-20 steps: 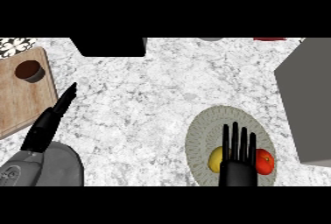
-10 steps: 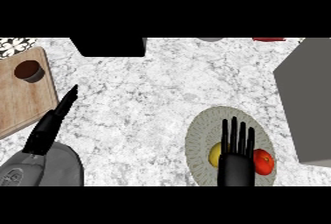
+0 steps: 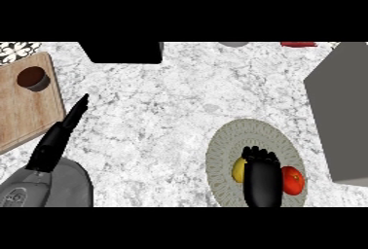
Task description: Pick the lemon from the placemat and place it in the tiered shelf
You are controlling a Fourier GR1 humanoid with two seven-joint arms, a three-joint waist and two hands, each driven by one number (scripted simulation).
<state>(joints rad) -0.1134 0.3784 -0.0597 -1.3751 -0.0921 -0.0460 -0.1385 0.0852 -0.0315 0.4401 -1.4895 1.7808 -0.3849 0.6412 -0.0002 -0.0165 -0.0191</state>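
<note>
Grasp step being worked. Right hand [image 3: 262, 177] being held over placemat [image 3: 223, 146], fingers [image 3: 259, 154] being curled downward, nothing seen clamped. Lemon [image 3: 238, 169] being partly hidden at hand's left edge, lying on placemat; red fruit [image 3: 292, 180] just beside hand's right. Left hand [image 3: 63, 132] being rested over desk [image 3: 173, 107], fingers straight. Next: closure round lemon, lift, carry toward grey shelf [image 3: 343, 112] — judged.

Black hands [image 3: 262, 180], grey left forearm [image 3: 43, 187].
</note>
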